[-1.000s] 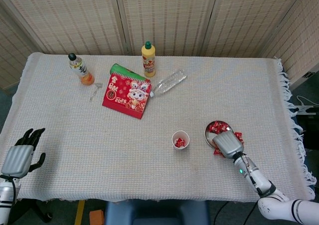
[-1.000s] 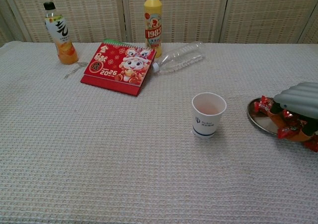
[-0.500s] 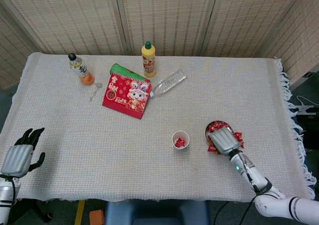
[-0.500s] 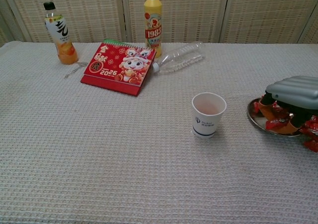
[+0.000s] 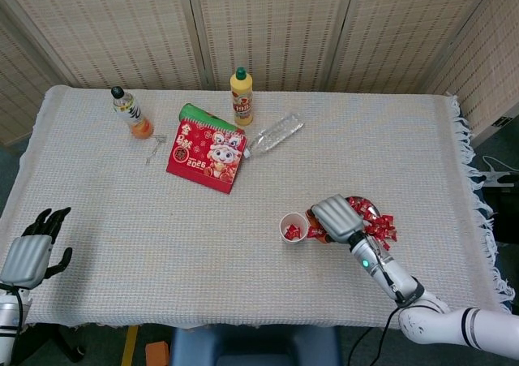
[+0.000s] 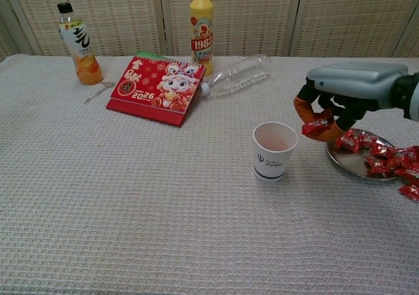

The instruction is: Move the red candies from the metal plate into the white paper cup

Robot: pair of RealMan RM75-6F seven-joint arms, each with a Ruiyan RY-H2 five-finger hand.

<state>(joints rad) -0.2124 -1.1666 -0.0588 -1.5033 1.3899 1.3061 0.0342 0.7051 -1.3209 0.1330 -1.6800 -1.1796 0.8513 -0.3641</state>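
Task partly complete: the right hand (image 6: 340,102) grasps one candy (image 6: 317,126) just beside the cup (image 6: 274,150), which already contains some, while many lie on the plate (image 6: 357,164) below it; left hand (image 5: 32,248) released.

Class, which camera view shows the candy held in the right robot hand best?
The chest view: the red candy shows side-on, pinched under the right robot hand. In the head view it shows smaller, at the fingertips.
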